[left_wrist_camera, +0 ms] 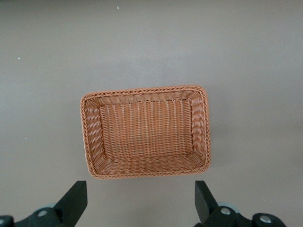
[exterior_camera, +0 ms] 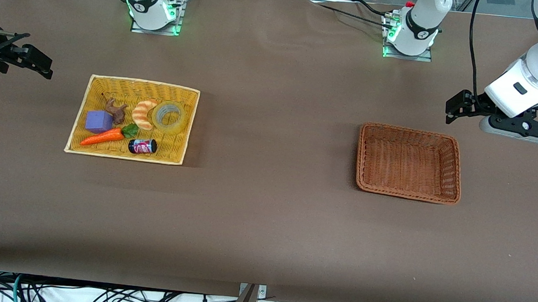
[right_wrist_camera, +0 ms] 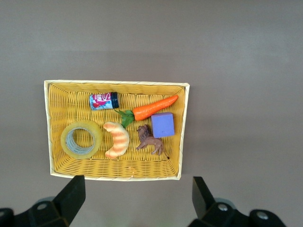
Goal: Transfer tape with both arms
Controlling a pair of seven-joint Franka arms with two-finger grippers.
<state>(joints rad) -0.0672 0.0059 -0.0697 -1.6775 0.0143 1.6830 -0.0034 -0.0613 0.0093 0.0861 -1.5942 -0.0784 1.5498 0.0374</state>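
Tape: the tape [exterior_camera: 169, 117] lies flat in the yellow basket [exterior_camera: 93, 81], in the corner toward the middle of the table, touching or just beside the toy croissant [exterior_camera: 143, 114].
Yellow basket: it sits toward the right arm's end of the table and also holds a purple block [exterior_camera: 98, 121], a brown animal figure [exterior_camera: 116, 110], a toy carrot [exterior_camera: 104, 136] and a small can [exterior_camera: 142, 146] lying on its side.
Brown basket: the brown basket [exterior_camera: 457, 158] sits toward the left arm's end of the table, well apart from the yellow one.
Right gripper: the right gripper [right_wrist_camera: 136, 198] hangs in the air over the table just beside the yellow basket, fingers spread wide, holding nothing.
Left gripper: the left gripper [left_wrist_camera: 141, 201] hangs over the table just beside the brown basket, fingers spread wide, holding nothing.
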